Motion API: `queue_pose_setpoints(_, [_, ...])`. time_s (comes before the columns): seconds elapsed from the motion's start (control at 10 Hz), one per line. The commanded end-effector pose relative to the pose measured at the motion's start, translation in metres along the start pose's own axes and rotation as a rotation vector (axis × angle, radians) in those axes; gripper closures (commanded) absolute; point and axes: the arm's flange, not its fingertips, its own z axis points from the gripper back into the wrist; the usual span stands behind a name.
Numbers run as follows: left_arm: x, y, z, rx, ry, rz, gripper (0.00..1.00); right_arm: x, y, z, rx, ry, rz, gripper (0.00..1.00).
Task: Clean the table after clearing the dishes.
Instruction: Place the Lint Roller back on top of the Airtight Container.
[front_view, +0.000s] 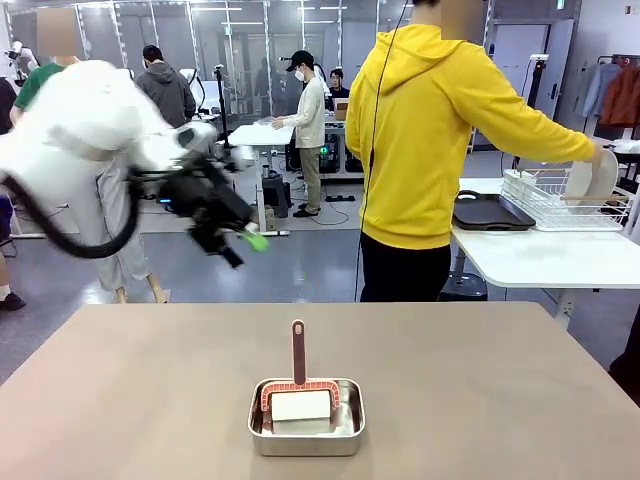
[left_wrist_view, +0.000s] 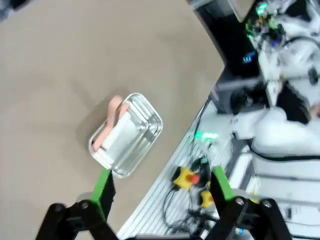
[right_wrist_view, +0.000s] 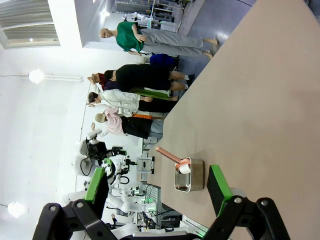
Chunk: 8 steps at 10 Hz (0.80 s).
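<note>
From my left tool (left_wrist_view: 159, 192), jaws wide and empty, the pan (left_wrist_view: 127, 134) lies ahead on the surface (left_wrist_view: 60, 65); brush handle (front_view: 298, 350) upright; right tool (right_wrist_view: 157, 190) likewise wide.

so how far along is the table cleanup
Clearing looks done: the person is slotting a plate into the rack on the side table, tray beside it. The left gripper hangs open above the table. Wiping is left: the scrubber sits untouched in its pan.
</note>
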Motion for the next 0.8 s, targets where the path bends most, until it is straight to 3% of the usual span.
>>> queue_pose_setpoints(0.0, [-0.104,0.028,0.050,0.054,-0.268,0.136,0.03,-0.004,0.004,0.000,0.010,-0.003,-0.002,0.00])
queue_pose_setpoints(0.4, [-0.261,0.124,0.130,-0.017,-0.554,0.424,0.03,-0.004,0.004,0.000,0.010,-0.003,-0.002,0.00])
queue_pose_setpoints(0.6, [-0.318,0.164,0.144,-0.033,-0.674,0.546,0.03,-0.004,0.004,0.000,0.010,-0.003,-0.002,0.00])
queue_pose_setpoints(0.7, [-0.329,0.179,0.143,-0.015,-0.684,0.589,0.03,-0.004,0.004,0.000,0.010,-0.003,-0.002,0.00])
